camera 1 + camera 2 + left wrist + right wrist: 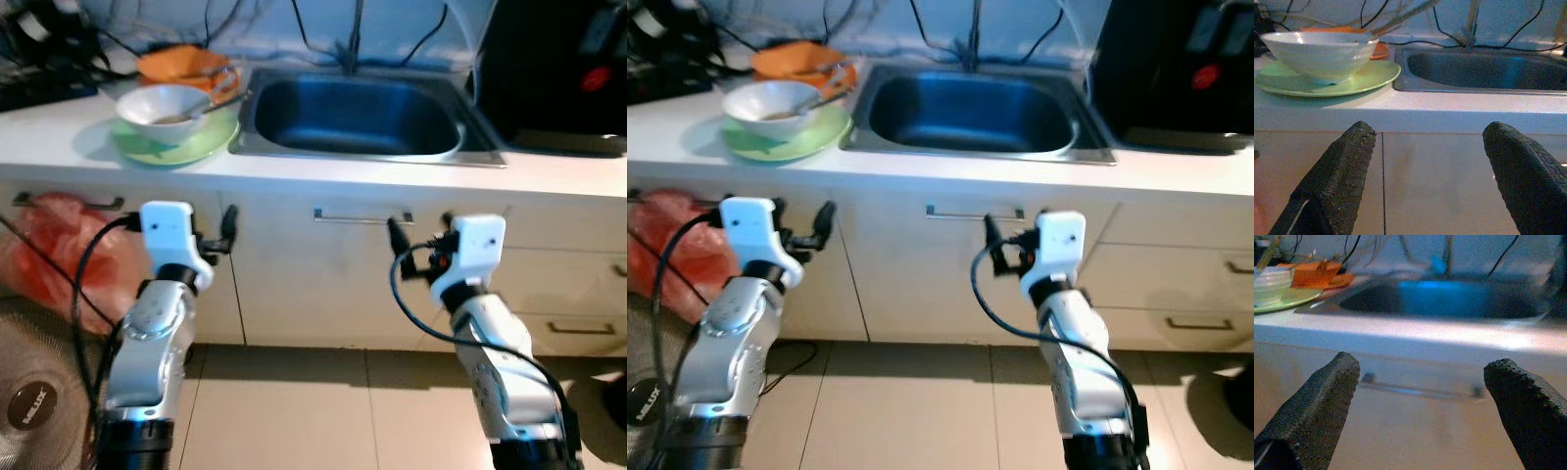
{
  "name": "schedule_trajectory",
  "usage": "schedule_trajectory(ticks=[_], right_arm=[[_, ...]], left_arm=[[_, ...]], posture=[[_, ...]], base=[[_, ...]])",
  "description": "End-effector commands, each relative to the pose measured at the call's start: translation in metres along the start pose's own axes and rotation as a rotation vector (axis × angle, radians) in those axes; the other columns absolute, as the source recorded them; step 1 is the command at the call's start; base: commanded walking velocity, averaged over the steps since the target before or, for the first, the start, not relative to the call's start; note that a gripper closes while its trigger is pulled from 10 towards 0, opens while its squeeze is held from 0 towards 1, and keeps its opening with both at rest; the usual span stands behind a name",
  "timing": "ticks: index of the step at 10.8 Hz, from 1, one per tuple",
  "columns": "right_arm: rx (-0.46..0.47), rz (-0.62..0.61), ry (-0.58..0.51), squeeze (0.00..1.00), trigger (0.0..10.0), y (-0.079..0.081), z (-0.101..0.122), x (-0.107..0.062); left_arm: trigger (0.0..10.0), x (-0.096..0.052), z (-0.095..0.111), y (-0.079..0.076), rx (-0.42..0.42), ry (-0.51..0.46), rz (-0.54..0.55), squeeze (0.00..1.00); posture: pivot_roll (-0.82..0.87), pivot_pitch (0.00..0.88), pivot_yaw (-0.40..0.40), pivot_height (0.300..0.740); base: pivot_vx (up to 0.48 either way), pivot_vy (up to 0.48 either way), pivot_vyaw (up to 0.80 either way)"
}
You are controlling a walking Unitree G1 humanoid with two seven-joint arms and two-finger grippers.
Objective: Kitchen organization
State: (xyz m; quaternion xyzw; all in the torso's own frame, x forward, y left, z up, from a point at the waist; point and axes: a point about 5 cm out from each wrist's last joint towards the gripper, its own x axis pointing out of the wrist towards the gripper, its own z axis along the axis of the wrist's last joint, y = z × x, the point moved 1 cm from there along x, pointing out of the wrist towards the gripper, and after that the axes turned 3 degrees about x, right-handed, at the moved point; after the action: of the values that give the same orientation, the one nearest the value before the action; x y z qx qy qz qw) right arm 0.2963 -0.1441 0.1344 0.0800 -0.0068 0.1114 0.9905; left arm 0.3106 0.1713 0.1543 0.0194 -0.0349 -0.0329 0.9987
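A white bowl with a spoon in it stands on a green plate on the white counter, left of the steel sink. Behind it is an orange dish. My left gripper is raised in front of the cabinet door, below the counter edge and under the plate; the left wrist view shows it open and empty. My right gripper hovers by the cabinet front under the sink, close to the bar handle. It is also open with nothing between its fingers.
A black appliance stands on the counter right of the sink. A red plastic bag hangs at the left cabinet, with a floor fan below it. Cables run along the back wall. A drawer handle is low on the right.
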Motion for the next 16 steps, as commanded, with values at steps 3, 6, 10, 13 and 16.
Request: schedule_trajectory(ticks=[3,6,10,13,16], right_arm=[[-0.097,-0.009,0.01,0.0,10.0,-0.001,0.002,0.001],[-0.082,0.027,-0.001,0.0,10.0,0.005,0.006,0.001],[-0.089,-0.05,-0.004,0.0,10.0,-0.008,0.011,0.001],[-0.086,0.022,-0.037,0.0,10.0,0.005,0.014,-0.002],[-0.082,0.028,-0.052,0.0,10.0,0.007,0.017,0.001]], left_arm=[[10.0,0.0,0.004,0.0,-0.002,-0.02,-0.011,0.0],[10.0,-0.001,0.003,-0.002,-0.004,-0.015,-0.017,0.0],[10.0,-0.004,0.002,-0.004,0.009,-0.012,-0.015,0.0],[10.0,-0.003,0.003,-0.008,0.008,-0.015,-0.03,0.0],[10.0,0.0,0.007,-0.015,-0.009,-0.036,-0.064,0.0]], posture=[[0.06,0.0,-0.028,0.74],[0.06,0.0,-0.029,0.74],[0.06,0.008,-0.031,0.74],[0.06,0.011,-0.035,0.74],[0.06,0.007,-0.036,0.74]], base=[[0.472,0.0,0.0],[0.45,0.0,0.0],[0.103,0.0,0.0],[0.0,0.0,0.0],[0.0,0.0,0.0]])
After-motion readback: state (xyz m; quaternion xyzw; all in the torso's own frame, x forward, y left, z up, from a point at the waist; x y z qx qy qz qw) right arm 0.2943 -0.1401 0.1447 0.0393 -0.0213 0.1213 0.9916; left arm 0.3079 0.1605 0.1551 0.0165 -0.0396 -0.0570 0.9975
